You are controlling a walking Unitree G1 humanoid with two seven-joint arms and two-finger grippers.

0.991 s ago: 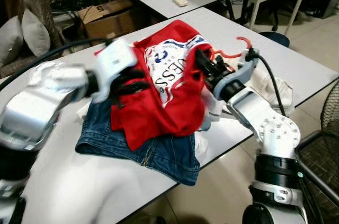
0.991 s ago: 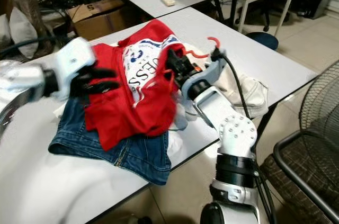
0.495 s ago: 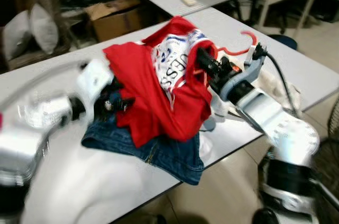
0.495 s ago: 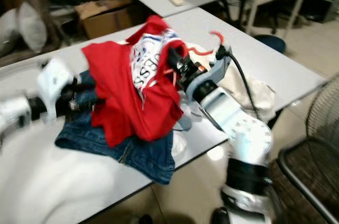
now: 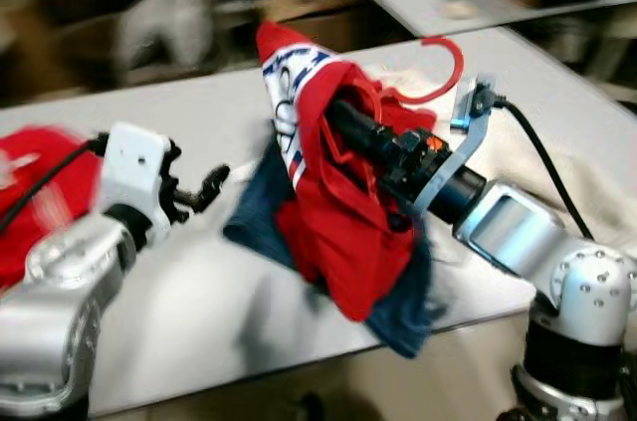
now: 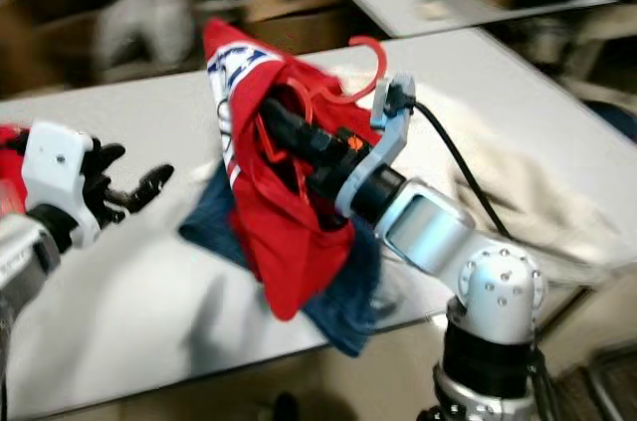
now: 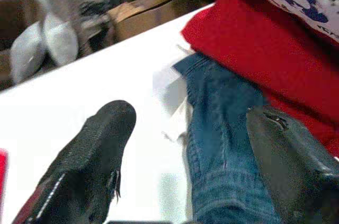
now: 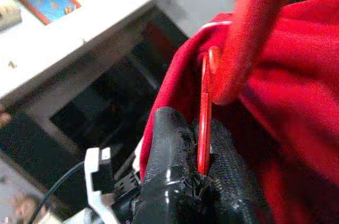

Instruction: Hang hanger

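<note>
Head stereo pair looks down at the table (image 5: 219, 282); wrist cameras sit close along their fingers.

Even indoor light, fairly bright, with no hard glare. Both eye views are smeared by motion blur, worst in the background and along the worktop (image 5: 199, 282) edges; soft shadows lie under the clothes. The left wrist view is slightly soft. The right wrist view is dim behind, its near foreground unfocused.
</note>
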